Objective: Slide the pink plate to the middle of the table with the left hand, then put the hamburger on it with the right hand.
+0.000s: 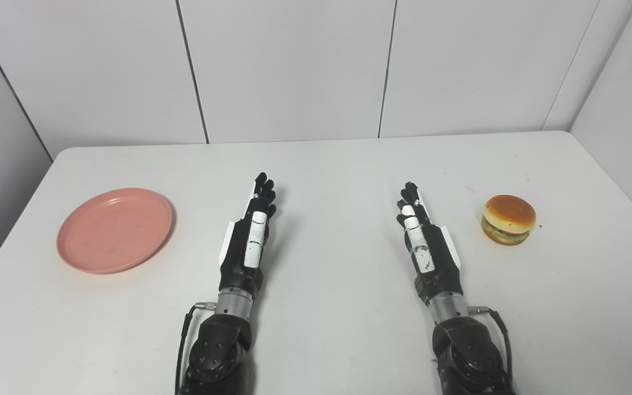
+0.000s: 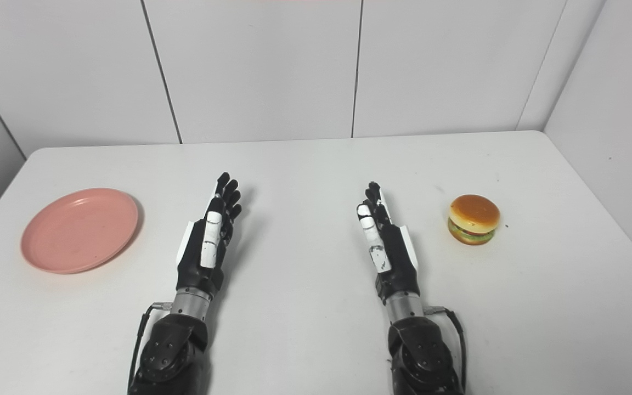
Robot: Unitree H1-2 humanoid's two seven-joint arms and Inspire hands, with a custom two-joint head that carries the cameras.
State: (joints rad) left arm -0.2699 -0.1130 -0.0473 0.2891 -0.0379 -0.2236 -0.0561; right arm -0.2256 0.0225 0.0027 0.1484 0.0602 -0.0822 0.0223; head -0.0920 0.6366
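No writing is readable in either view, and both views show the same things. The round pink plastic plate [image 1: 114, 230] lies at nine o'clock on the white table [image 1: 338, 329], the toy hamburger [image 1: 508, 219] at three; between them the left hand [image 1: 250, 236] and right hand [image 1: 425, 241] rest with fingers extended, empty

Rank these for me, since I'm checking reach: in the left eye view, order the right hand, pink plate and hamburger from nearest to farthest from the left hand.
1. Pink plate, just to the left hand's left.
2. Right hand, across the table's middle.
3. Hamburger, farthest, beyond the right hand.
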